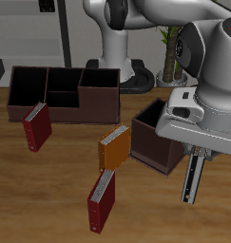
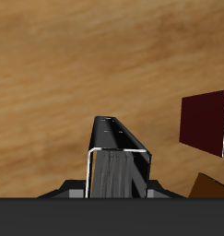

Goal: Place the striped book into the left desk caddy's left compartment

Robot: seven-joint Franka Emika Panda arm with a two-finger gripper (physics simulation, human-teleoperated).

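The two-finger gripper pinches the thin dark-and-white striped book upright between its fingers, beside the dark brown desk caddy.

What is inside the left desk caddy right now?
The left desk caddy shows only a dark interior, with no book in it. The gripper holds the striped book.
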